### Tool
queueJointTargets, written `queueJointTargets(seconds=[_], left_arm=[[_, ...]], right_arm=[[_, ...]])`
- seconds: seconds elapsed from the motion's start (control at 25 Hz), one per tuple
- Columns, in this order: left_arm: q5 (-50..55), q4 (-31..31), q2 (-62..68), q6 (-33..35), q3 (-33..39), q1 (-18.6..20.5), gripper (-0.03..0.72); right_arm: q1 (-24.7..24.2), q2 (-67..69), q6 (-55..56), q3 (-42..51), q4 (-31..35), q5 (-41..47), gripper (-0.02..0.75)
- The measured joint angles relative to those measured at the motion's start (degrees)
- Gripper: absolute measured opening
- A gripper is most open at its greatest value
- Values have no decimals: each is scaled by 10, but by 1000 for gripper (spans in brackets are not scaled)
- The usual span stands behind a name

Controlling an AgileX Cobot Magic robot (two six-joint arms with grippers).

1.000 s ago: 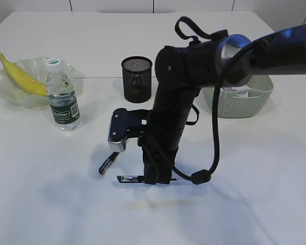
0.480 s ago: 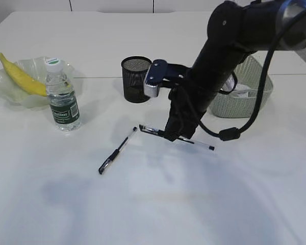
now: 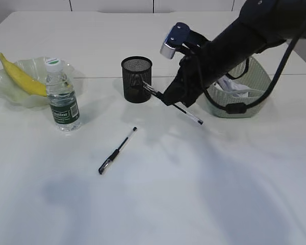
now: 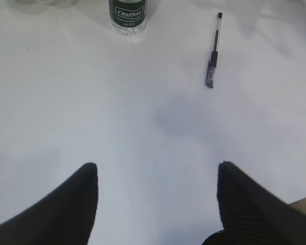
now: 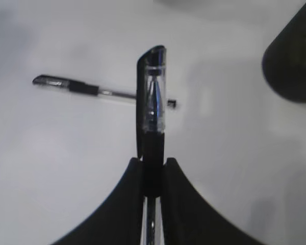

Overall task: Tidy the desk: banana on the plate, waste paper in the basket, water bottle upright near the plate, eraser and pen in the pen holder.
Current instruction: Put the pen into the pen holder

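White tabletop (image 3: 143, 204) carries two pens, one bottle, one banana, one dish, one mesh cup and one basket. One pen (image 3: 117, 150) lies flat on the bare surface toward the near middle, slanted, well apart from everything else. The other pen (image 3: 193, 117) is off the surface, pinched in the right hand (image 3: 169, 100), whose fingers (image 5: 117, 204) are closed tight on its dark grip; it tilts, its capped end (image 5: 152, 87) pointing toward the black mesh cup (image 3: 136, 79) and just beside the cup's wall, not inside it. The left hand (image 4: 155, 204) hangs above an empty patch of tabletop with its two fingers spread wide and nothing between them.

At the far left the banana (image 3: 20, 75) rests in the pale-green ruffled dish (image 3: 2, 87). The clear bottle (image 3: 61, 97) with the green label stands upright just beside that dish. The sage-green basket (image 3: 245, 104) sits at the right, partly behind the right arm, with crumpled white paper (image 3: 233, 86) in it. I cannot see an eraser.
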Motion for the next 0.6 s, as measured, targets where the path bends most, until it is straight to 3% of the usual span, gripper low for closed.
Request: queueJointTargets(seconds=[0.36,0.6], left_arm=[[0,-1,0,0,0,0,517],[-1,-3,0,0,0,0,517]], right_arm=[[-2,0,-106,0,151,-150,46],[-23,0,-217,0,332,-206,43]])
